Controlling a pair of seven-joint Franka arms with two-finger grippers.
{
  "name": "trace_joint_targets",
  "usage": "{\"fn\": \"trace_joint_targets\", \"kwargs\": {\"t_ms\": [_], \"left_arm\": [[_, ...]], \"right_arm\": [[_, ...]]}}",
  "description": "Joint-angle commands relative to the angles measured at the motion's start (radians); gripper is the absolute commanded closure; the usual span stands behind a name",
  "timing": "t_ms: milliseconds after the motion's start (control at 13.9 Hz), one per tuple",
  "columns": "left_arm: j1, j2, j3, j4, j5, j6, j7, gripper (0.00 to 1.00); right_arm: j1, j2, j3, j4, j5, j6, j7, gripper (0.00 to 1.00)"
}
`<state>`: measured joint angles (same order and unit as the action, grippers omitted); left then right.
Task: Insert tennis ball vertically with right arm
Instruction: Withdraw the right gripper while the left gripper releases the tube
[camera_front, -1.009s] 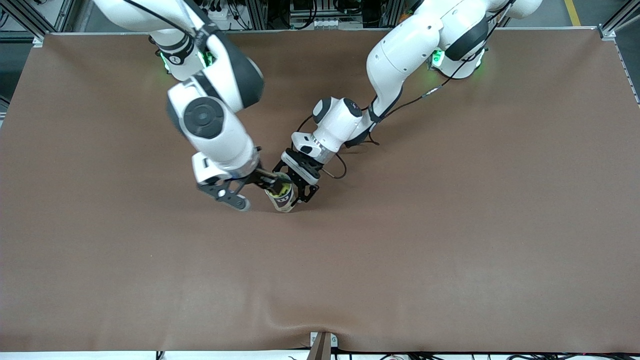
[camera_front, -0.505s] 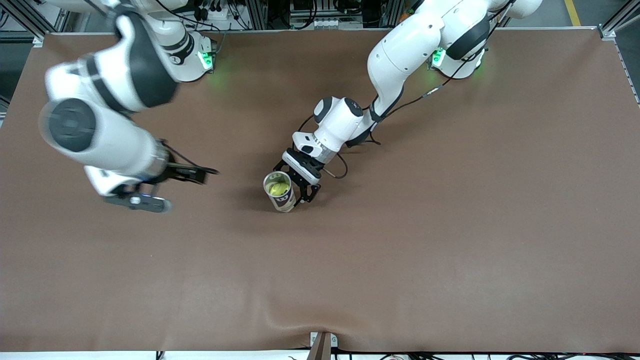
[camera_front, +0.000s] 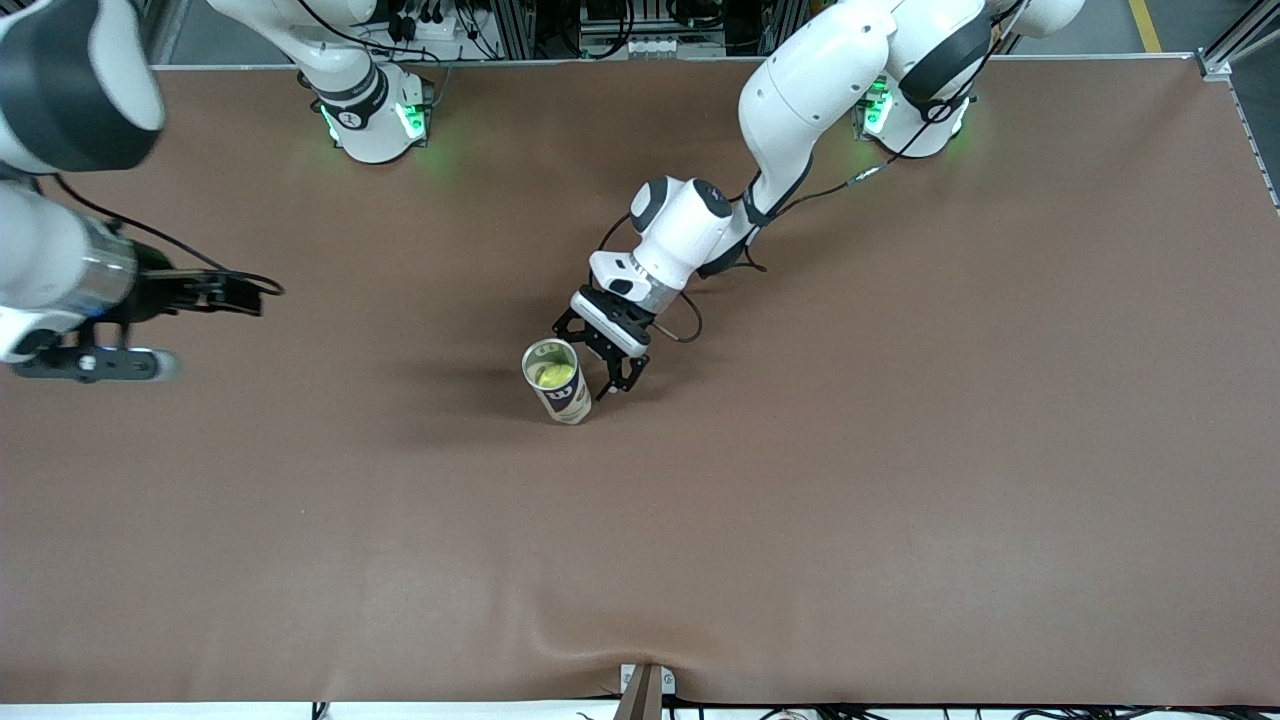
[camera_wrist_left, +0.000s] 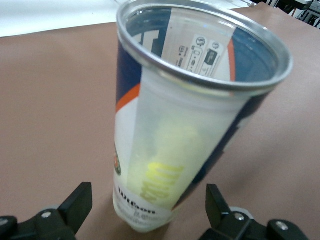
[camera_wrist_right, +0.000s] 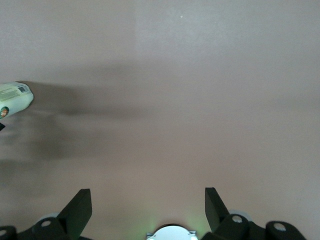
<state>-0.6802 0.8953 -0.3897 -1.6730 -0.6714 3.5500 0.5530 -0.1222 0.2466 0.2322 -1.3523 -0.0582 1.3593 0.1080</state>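
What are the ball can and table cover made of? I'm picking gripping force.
The can looks like clear thin plastic: the yellow tennis ball shows through its wall. Its rim looks like dull silvery metal. The table cover seems a matte brown mat or cloth, rippled at its near edge.

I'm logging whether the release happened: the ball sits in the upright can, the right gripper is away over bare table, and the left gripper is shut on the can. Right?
Not quite. The left gripper is open beside the can, fingers apart from it, as the left wrist view shows. The rest holds: ball inside, right gripper away.
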Motion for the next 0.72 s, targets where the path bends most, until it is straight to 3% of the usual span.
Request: {"fn": "trace_joint_targets", "kwargs": {"t_ms": [0, 505, 649], "left_arm": [[-0.005, -0.084, 0.003, -0.095, -0.053, 0.003, 0.005, 0.00], [0.002, -0.183, 0.002, -0.149, -0.092, -0.103, 0.004, 0.00], [0.002, -0.214, 0.006, -0.149, -0.114, -0.161, 0.002, 0.00]], "right_arm": [[-0.017, -0.024, 0.015, 0.038, -0.005, -0.009, -0.034, 0.00], [0.013, -0.079, -0.016, 0.090, 0.000, 0.012, -0.039, 0.00], [0.148, -0.111, -0.164, 0.059, 0.009, 0.040, -0.037, 0.00]]}}
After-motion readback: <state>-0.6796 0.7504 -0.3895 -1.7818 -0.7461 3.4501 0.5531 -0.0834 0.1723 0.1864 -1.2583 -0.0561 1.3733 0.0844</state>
